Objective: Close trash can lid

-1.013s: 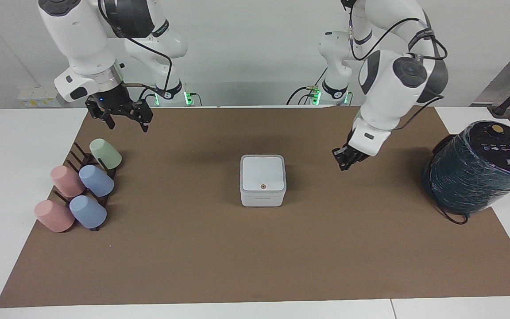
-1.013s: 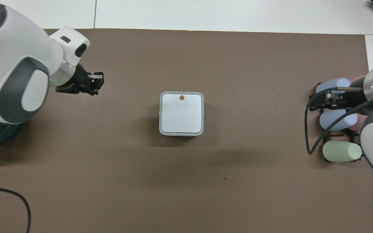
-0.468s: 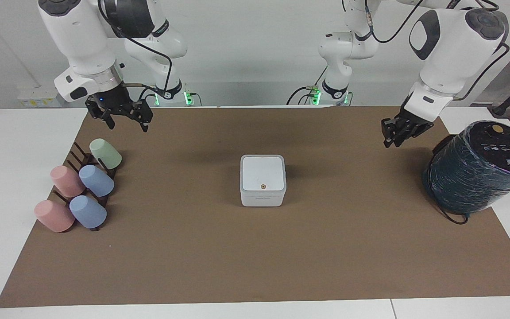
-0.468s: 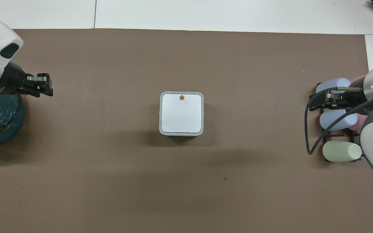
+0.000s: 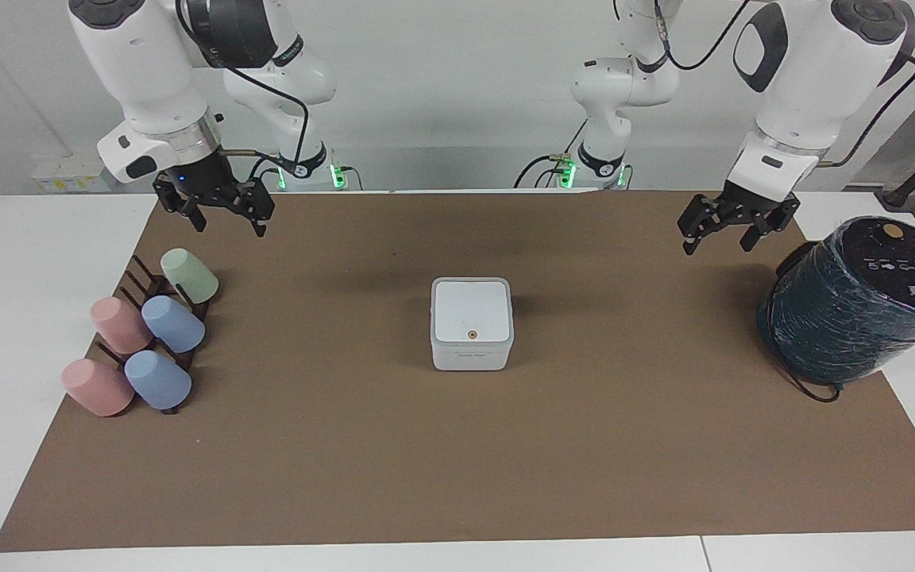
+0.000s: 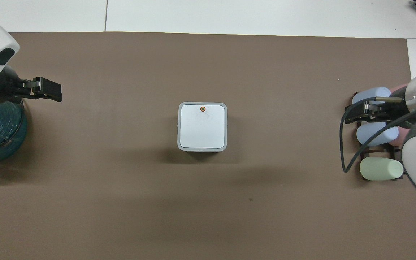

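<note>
The trash can (image 5: 471, 349) is a small white square box in the middle of the brown mat; it also shows in the overhead view (image 6: 202, 148). Its lid (image 5: 472, 310) lies flat and closed on top, orange dot up, also in the overhead view (image 6: 203, 127). My left gripper (image 5: 717, 241) hangs open and empty over the mat toward the left arm's end, well apart from the can, and shows in the overhead view (image 6: 54, 94). My right gripper (image 5: 229, 225) waits open and empty over the mat's edge near the cup rack.
A large dark teal wrapped cylinder (image 5: 855, 306) lies at the left arm's end, just beside the left gripper. A rack of pastel cups (image 5: 144, 334) stands at the right arm's end, below the right gripper (image 6: 356, 115). A black cable lies by the cylinder.
My left gripper has risen and swung away from the trash can toward the teal cylinder, and its fingers have spread. The lid stays flat. The right arm has not moved.
</note>
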